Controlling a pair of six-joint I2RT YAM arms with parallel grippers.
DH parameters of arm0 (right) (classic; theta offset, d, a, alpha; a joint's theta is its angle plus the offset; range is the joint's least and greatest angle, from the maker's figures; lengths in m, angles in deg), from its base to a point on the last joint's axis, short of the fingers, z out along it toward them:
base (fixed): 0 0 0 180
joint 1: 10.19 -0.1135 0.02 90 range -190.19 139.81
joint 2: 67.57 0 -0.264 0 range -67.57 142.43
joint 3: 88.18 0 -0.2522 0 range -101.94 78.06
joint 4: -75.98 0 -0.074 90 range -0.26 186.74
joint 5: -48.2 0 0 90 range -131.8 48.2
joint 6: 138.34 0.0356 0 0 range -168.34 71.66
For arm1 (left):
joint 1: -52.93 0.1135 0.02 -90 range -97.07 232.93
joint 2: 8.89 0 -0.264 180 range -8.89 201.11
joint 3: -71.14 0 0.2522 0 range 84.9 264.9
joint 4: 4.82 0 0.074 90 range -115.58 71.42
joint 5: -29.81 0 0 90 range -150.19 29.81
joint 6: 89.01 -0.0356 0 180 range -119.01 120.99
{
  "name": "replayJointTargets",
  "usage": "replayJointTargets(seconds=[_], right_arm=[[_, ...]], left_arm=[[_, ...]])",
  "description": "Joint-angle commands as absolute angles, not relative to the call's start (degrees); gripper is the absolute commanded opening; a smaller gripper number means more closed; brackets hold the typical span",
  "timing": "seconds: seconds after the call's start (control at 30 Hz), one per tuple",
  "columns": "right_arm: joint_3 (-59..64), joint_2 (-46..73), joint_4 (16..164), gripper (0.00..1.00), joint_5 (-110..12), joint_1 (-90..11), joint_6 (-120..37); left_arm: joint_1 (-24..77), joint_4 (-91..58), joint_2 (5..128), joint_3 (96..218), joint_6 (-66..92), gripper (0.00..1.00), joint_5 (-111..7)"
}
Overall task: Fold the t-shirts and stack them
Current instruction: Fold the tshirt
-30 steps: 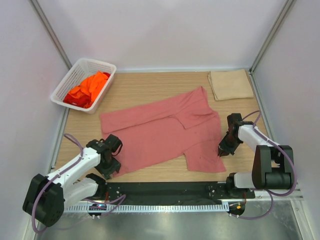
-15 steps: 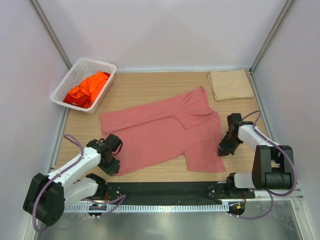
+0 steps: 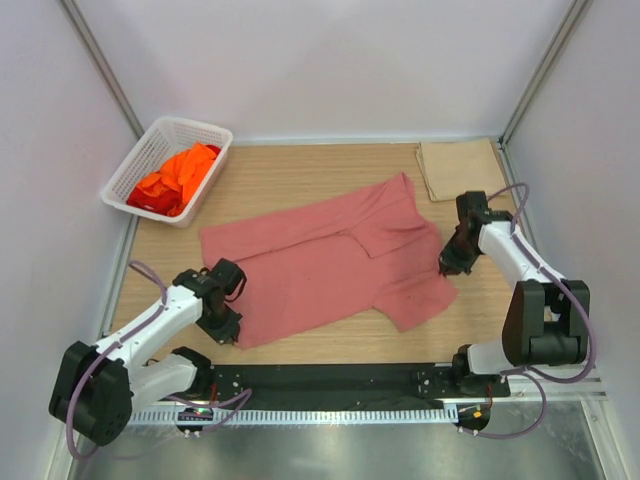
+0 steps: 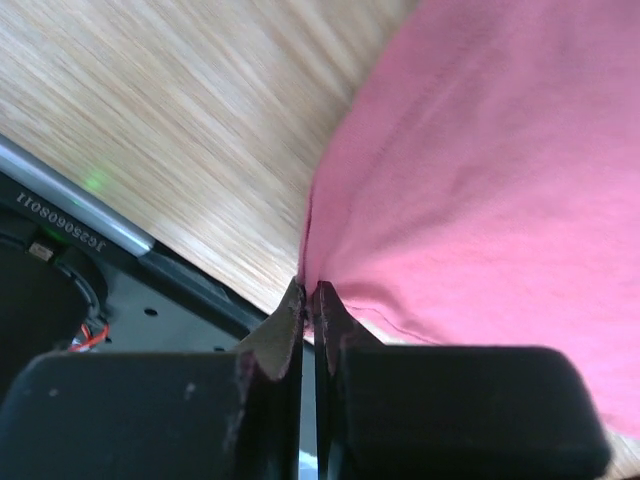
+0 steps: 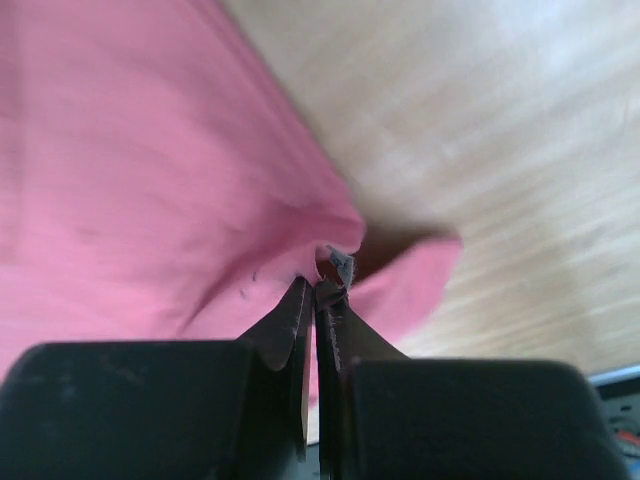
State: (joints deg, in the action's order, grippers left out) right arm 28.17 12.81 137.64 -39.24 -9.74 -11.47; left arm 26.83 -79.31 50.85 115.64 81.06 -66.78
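Count of items: one pink t-shirt (image 3: 320,265), one white basket (image 3: 215,130), one folded beige cloth (image 3: 460,168), two grippers.

1. Left gripper (image 4: 308,292): the jaws are closed, with the fingertips pressed together on the hem corner of the pink t-shirt. The cloth spreads away from the fingertips, ahead and to the right in the wrist view. Bare wooden table (image 3: 290,170) lies ahead and to the left of the fingertips. A black base plate (image 4: 120,300) sits just below them.

2. Right gripper (image 5: 315,287): the jaws are closed on a raised fold at the edge of the pink t-shirt. The main body of the cloth extends to the left of the fingertips and bare table lies to the right. A small pale tag (image 5: 340,263) sits on the fold, touching the fingertips.

3. Pink t-shirt: it lies spread across the middle of the table between the two grippers, held at its near left corner and at its right edge.

4. Basket: it stands well beyond the left gripper at the far left corner. It holds orange t-shirts (image 3: 185,168) and red cloth (image 3: 150,200). The number of garments inside cannot be determined.

5. Beige cloth: it lies beyond the right gripper at the far right corner, apart from the pink t-shirt.

Writing: a row of white characters (image 4: 52,218) is printed on the base plate, inverted. It cannot be read with certainty. The marks on the tag are too small to read.
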Motion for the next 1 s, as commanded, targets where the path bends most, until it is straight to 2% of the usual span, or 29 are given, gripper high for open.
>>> replayJointTargets(seconds=[0.0, 0.17, 0.4, 0.77, 0.97], right_arm=[[16.82, 15.48, 137.46, 0.02, -36.00, -10.19, -14.14], [4.16, 24.69, 140.27, 0.02, -36.79, -10.19, -18.71], [-5.26, 33.84, 141.42, 0.02, -45.66, -10.19, -20.65], [-14.39, 40.09, 141.50, 0.02, -51.99, -11.32, -19.51], [-17.83, 43.25, 142.03, 0.01, -53.31, -12.04, -18.72]], left_arm=[[27.36, -82.38, 52.80, 122.23, 79.39, 0.00, -67.39], [32.43, -87.83, 57.28, 129.19, 75.62, 0.00, -72.31], [42.12, -84.67, 63.60, 134.37, 65.33, 0.00, -70.47], [44.14, -85.73, 77.66, 146.85, 55.23, 0.00, -77.23], [46.07, -85.20, 81.45, 150.55, 52.68, 0.00, -79.08]])
